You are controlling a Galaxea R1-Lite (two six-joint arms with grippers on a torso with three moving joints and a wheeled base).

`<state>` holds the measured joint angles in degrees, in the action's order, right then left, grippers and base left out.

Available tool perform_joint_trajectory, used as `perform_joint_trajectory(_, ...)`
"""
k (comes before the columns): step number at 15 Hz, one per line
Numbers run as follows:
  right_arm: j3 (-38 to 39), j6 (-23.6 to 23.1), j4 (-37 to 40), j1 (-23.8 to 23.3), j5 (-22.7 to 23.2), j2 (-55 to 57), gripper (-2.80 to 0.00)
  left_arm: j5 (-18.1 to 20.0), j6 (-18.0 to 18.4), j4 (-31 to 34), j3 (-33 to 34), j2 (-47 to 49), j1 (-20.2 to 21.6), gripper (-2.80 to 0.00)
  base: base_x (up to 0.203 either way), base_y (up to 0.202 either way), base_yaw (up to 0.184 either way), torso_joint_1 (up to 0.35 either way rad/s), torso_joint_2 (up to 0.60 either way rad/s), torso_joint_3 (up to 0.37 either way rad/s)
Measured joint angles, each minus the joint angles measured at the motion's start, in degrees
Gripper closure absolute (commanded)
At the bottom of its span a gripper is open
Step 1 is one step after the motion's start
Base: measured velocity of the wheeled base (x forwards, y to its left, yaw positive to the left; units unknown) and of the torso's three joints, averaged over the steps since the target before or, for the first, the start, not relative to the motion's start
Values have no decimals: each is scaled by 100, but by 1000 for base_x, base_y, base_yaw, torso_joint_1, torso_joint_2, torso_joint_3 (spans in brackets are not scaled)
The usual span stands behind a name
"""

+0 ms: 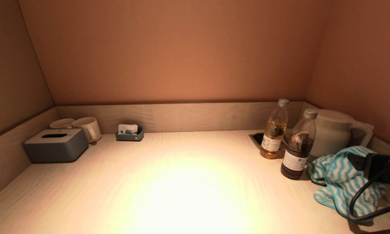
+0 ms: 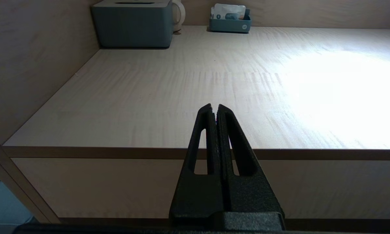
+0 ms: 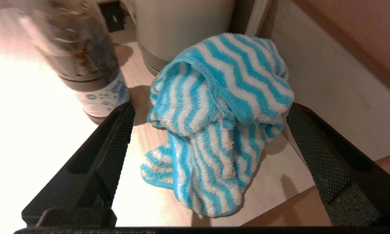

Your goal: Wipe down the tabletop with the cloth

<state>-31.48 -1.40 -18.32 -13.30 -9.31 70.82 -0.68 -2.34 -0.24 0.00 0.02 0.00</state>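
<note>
A blue and white zigzag-striped cloth lies crumpled on the light wood tabletop at the near right corner. My right gripper hangs just above it, open. In the right wrist view the cloth lies between the two spread fingers, with nothing held by the gripper. My left gripper is shut and empty, parked low in front of the table's front edge at the left; it does not show in the head view.
A dark bottle stands right beside the cloth, with an amber bottle, a white kettle and a socket recess behind. A grey tissue box, two mugs and a small tray stand at the back left. Walls enclose three sides.
</note>
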Motion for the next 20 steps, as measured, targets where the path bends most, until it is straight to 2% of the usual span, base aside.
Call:
perform_joint_trajectory(1, 30, -17, 2, 0, 109, -135, -280, 2, 0, 0, 0, 0, 0, 0, 0, 0, 0, 0, 0, 0)
perform_joint_trajectory(2, 43, -43, -7, 0, 244, -249, 0, 2, 2, 2, 0, 0, 0, 0, 0, 0, 0, 0, 0, 0)
perform_joint_trajectory(15, -49, -9, 63, 5, 1846, -1201, 0, 0, 0, 0, 0, 0, 0, 0, 0, 0, 0, 0, 0, 0)
perform_joint_trajectory(20, -164, 35, 484, -1, 2263, -1868, 0, 0, 0, 2, 0, 0, 0, 0, 0, 0, 0, 0, 0, 0)
